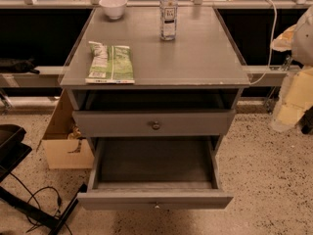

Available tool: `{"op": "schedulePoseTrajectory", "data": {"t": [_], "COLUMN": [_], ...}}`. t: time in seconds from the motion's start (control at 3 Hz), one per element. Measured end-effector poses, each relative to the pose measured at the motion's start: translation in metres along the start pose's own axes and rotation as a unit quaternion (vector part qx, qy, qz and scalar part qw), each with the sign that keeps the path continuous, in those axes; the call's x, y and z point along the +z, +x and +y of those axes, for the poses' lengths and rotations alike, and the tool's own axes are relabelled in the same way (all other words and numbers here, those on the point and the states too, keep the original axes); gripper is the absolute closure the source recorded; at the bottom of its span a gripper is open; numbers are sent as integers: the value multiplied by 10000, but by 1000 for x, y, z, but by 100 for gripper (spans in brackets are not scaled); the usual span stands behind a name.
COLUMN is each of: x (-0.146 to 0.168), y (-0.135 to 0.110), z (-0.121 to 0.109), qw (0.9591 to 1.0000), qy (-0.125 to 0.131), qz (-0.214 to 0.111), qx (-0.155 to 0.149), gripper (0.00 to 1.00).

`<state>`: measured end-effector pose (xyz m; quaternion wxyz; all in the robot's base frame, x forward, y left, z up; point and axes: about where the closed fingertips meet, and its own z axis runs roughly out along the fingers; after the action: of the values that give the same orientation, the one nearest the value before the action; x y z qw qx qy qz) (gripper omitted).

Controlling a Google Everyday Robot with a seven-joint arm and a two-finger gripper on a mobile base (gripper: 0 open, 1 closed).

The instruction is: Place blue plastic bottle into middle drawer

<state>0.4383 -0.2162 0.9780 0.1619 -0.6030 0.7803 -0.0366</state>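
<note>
The blue plastic bottle (168, 14) stands upright at the back of the grey cabinet top (195, 58), right of centre, with its white cap on. The middle drawer (155, 166) is pulled wide open below; its inside shows nothing in it, and its front with a small knob (156, 205) faces me. The similar knobbed front (155, 125) above it is pulled out only slightly. My gripper is partly in view. A pale blurred shape (304, 35) at the right edge is part of my arm.
A white bowl (113, 6) sits at the back left of the top. A green and white snack bag (110, 62) lies at the front left. A cardboard box (66, 141) stands left of the cabinet, black stand legs and cables (29, 204) at lower left.
</note>
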Motion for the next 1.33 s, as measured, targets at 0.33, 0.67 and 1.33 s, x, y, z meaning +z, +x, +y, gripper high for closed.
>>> {"op": "schedulePoseTrajectory", "data": {"t": [0.33,0.67,1.33], "x": [0,10,44], "y": [0,-5,-44], "z": [0,-21,-132], "qw": [10000,9992,9727], "qy": [0,86,291], "qz": [0,-376,-2304], "qx": [0,-45,56], "gripper": [0,0,0]}}
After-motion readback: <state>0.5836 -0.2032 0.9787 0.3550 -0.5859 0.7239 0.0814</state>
